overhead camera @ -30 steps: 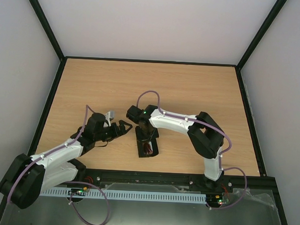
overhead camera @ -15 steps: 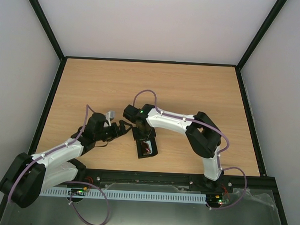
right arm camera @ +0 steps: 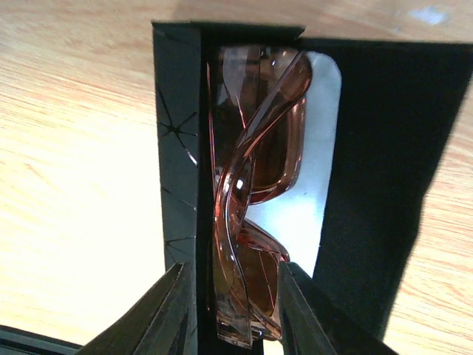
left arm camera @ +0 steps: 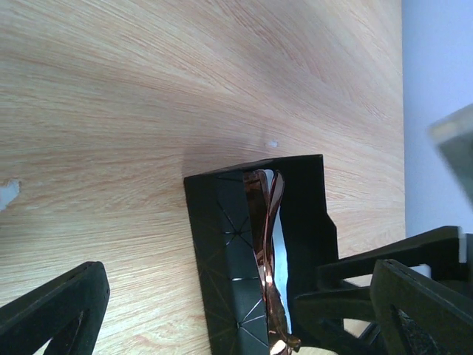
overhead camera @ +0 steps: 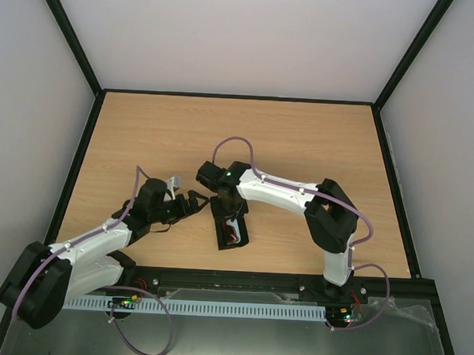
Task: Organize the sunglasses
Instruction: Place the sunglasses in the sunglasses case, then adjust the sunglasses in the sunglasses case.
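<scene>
The right gripper [right arm camera: 235, 299] hangs over the near end of the sunglasses [right arm camera: 251, 148]. Its 2 fingers [right arm camera: 174, 310] stand a little way apart at the bottom of the right wrist view, 1 on each side of the folded frame. A dark sliver of the case [right arm camera: 377, 148] shows between the left-hand finger and the frame. The right-hand finger sits just beside a lens, and we cannot tell whether it touches. We read this gripper as partly open and clamped on nothing.

The sunglasses lie folded inside the black case, which stands open. They run lengthwise from the bottom of that view towards the top, with a pale panel [right arm camera: 321, 200] under them. In the top view the case [overhead camera: 228, 234] lies on the table [overhead camera: 301, 141] at the lower middle of the frame, its upper end under the right arm's wrist.

The left gripper [left arm camera: 240, 296] is spread wide and holds nothing. Its fingers [left arm camera: 52, 310] fill the bottom corners of the left wrist view, and we see the case and sunglasses [left arm camera: 266, 244] between them. From above, this gripper [overhead camera: 190, 203] sits just left of the case.
</scene>
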